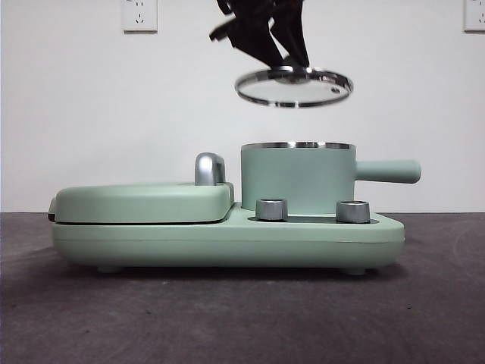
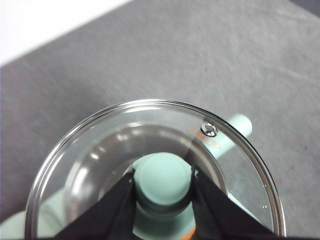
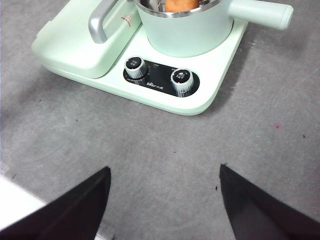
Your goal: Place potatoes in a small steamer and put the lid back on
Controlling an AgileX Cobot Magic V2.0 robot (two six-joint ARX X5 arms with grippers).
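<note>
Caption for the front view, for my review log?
Left gripper holds the glass lid above the small steamer.

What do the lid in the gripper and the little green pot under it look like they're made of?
The lid, held by the left gripper, looks like clear glass: the pot shows through it, with a shiny steel-looking rim and a matte mint knob, likely plastic. The small steamer looks like mint-coated metal or plastic, satin, with a bright steel rim.

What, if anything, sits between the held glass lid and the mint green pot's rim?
Nothing visible. The left gripper holds the round clear glass lid by its knob in open air above the small mint green steamer pot. The orange-brown potato lies inside, below the rim.
</note>
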